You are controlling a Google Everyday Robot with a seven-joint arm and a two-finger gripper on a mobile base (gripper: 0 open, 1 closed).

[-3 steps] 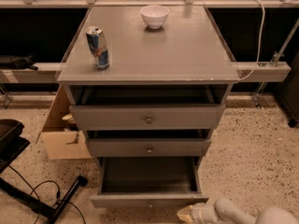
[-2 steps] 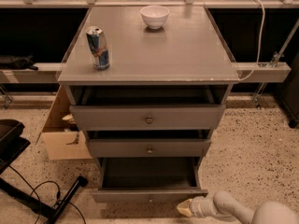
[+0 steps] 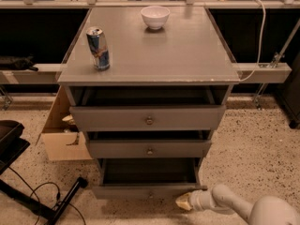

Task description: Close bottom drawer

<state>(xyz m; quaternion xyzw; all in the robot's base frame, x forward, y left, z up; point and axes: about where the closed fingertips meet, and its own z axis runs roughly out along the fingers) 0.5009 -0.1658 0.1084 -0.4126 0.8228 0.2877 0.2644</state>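
Observation:
The bottom drawer (image 3: 136, 191) is the lowest of three grey drawers in the cabinet. It stands partly pulled out, and its plain grey inside (image 3: 149, 171) shows. My gripper (image 3: 184, 201), with a cream tip on a white arm (image 3: 234, 206), comes in low from the bottom right. It sits against the right end of the drawer's front.
The top drawer (image 3: 147, 118) and middle drawer (image 3: 149, 149) stand slightly ajar. A drink can (image 3: 98, 48) and a white bowl (image 3: 155, 17) are on the cabinet top. A cardboard box (image 3: 58, 142) sits on the floor at left, with a black stand and cables (image 3: 63, 201) in front.
My gripper has moved up and in toward the cabinet. The bottom drawer has slid in a little; less of its inside shows.

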